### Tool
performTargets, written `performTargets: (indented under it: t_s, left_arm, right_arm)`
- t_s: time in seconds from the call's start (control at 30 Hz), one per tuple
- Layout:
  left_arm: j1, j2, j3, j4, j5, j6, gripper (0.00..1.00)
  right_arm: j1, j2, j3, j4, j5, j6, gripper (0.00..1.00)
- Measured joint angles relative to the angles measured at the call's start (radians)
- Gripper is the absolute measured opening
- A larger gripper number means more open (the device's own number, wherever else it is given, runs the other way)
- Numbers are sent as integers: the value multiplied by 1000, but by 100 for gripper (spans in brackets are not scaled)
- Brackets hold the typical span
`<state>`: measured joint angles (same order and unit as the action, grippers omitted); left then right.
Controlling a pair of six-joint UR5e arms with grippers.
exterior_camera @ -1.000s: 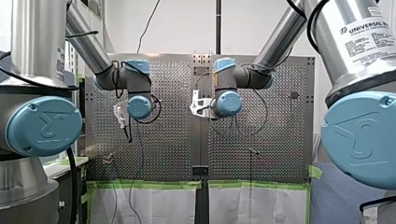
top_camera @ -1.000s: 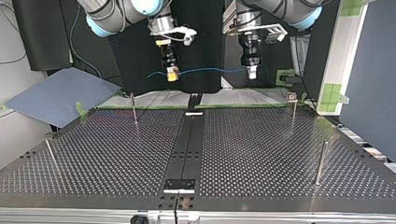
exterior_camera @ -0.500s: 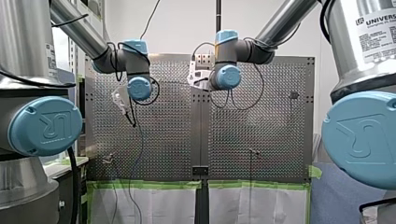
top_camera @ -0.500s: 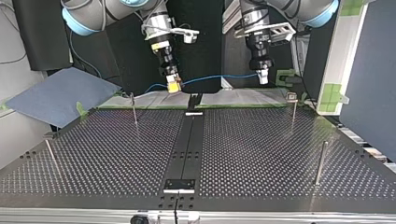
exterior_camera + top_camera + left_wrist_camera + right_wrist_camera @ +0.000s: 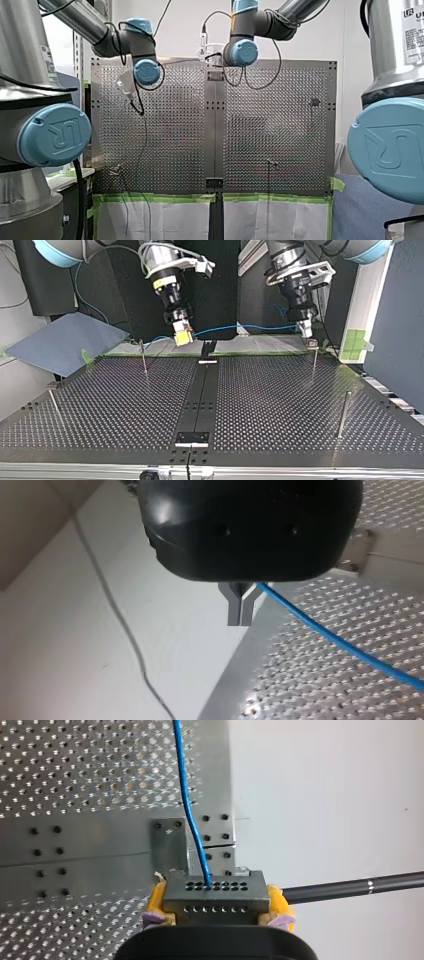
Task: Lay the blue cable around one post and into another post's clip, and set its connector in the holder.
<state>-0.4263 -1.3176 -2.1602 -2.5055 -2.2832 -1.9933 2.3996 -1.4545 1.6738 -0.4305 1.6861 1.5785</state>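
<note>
In the top view the blue cable [image 5: 240,328] hangs in the air between both grippers, above the perforated table's [image 5: 280,405] far edge. My right gripper [image 5: 183,336], with yellow pads, is shut on the grey connector block [image 5: 215,897], and the cable [image 5: 187,795] runs out of the block's face. My left gripper [image 5: 305,329] is just above a thin post [image 5: 313,360] with a clip on top. Its metal fingers [image 5: 235,607] are pressed together on the cable [image 5: 340,642]. A second clipped post [image 5: 143,356] stands beside my right gripper.
Two posts [image 5: 343,414] [image 5: 55,407] stand nearer the top view's lower corners. A black strip [image 5: 200,400] runs down the table's middle, with a small bracket [image 5: 207,347] at its far end. A blue sheet [image 5: 65,342] lies beyond the table at that view's left.
Both grippers have come up and forward over the table's far edge with the cable. My left gripper has moved toward the top view's right, over the clipped post.
</note>
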Motion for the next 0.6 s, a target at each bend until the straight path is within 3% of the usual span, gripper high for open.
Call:
performTargets:
  t_s: [0.23,0.6]
  left_arm:
    - [50,10,53,-62,14,-32,0]
    - [147,53,150,-160,107,-106,0]
  right_arm:
    - [16,0,-2,0,-3,-5,0]
    - [39,29,-1,3,-25,-7,0]
